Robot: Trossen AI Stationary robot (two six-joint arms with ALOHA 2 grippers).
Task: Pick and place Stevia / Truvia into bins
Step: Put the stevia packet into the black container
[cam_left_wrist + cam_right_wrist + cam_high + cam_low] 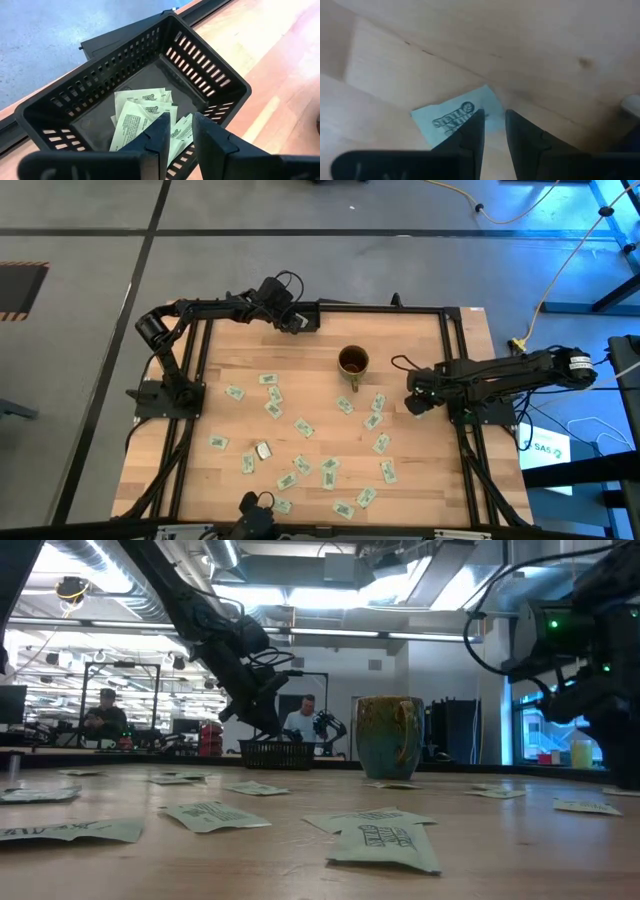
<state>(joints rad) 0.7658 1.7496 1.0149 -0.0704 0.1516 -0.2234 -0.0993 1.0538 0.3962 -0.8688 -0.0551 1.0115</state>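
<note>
Many white-and-green sachets (305, 427) lie flat across the wooden table. The black slotted tray (210, 65) sits at the far edge and has several sachets (142, 112) lying on its floor. My left gripper (182, 134) hovers over the tray, its fingers slightly apart with nothing between them. The brown mug (352, 362) stands upright near the table's middle. My right gripper (494, 120) is low over the table to the right of the mug. It points down with a narrow gap, its fingers on either side of one end of a sachet (452, 117). My right gripper comes from above, pointing down, at the end (490, 102) of a sachet that lies flat on the table. Its fingers stand on either side of that end. I cannot tell whether they touch the paper.
A small silvery object (263, 450) lies among the sachets on the left half. The black frame rails (460, 330) run along the table's edges. A camera mount (255, 515) sits at the near edge. In the low view, people (300, 720) sit in the room behind.
</note>
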